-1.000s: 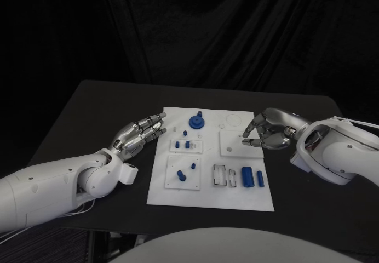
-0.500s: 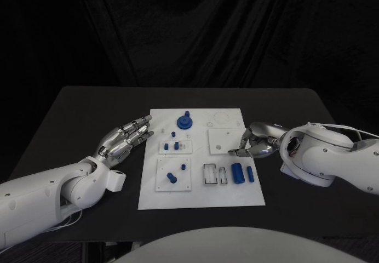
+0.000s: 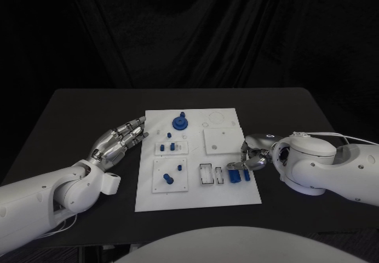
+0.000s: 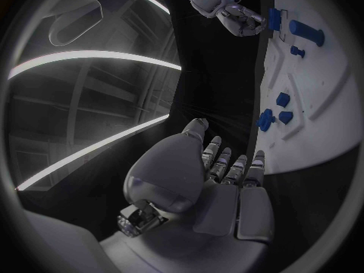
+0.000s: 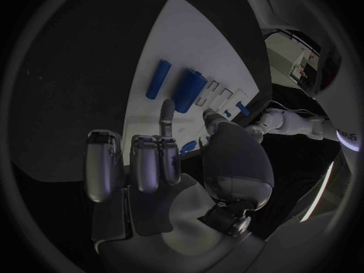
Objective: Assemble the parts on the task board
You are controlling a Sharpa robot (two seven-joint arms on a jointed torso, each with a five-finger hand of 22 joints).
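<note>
1. The right hand (image 3: 251,155) held nothing; its fingers (image 5: 147,164) were curled together and reached toward the two loose blue cylinders (image 3: 239,175) lying at the task board's (image 3: 197,196) edge nearest that hand. Whether a fingertip touched the thicker cylinder (image 5: 188,90) could not be told; the thinner one (image 5: 157,79) lay just beside it, untouched.
2. The left hand (image 3: 118,139) was empty too, its fingers (image 4: 236,170) stretched out flat and close together, just beside the board's opposite long edge and apart from every part.
3. On the board, a blue gear-like piece (image 3: 180,121) stood near the far edge, two short pegs (image 3: 166,147) sat in a small oblong plate below it, and another pair (image 3: 170,173) sat in the larger plate nearer the robot.
4. Between that larger plate and the loose cylinders, narrow rectangular slots (image 3: 212,173) stood open with nothing in them.
5. Judged from this, the work was partly done: several parts looked seated, while the two cylinders remained loose and the slots unfilled.
6. The likely step in hand was picking up a cylinder with the right hand, which would call for closing the fingers around it without rolling it off the board.
</note>
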